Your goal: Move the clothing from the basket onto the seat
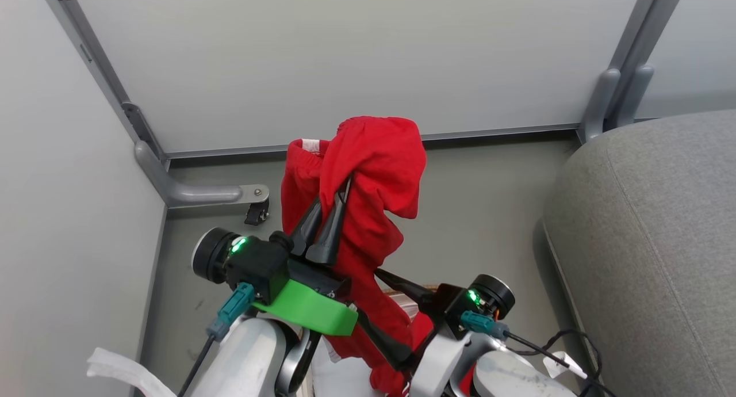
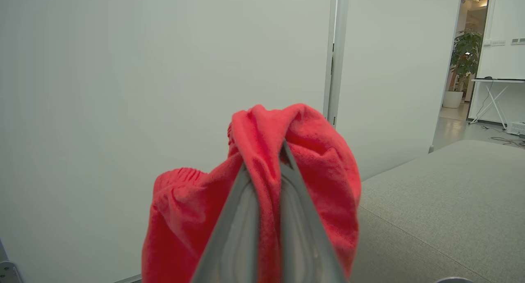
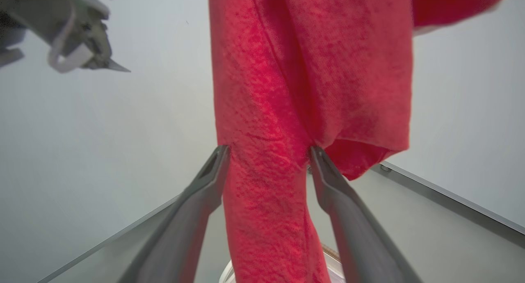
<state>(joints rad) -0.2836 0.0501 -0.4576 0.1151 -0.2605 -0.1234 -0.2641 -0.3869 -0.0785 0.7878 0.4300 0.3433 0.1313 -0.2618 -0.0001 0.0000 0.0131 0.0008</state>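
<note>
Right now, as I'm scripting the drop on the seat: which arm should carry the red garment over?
Left. The left jaws are shut on the red garment, held aloft; the right jaws stand open astride the hanging cloth, gripping nothing.

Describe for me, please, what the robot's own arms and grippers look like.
The left gripper and right gripper each have two long, dark, tapering fingers on black wrist housings with round black caps and green lights. The pale silver forearms carry teal plug connectors with dark cables. The left wrist has a bright green plastic bracket.

Open floor (image 1: 489,213) btwn red garment (image 1: 374,172) & seat (image 1: 661,241); wall panels (image 1: 345,57) close behind.
</note>
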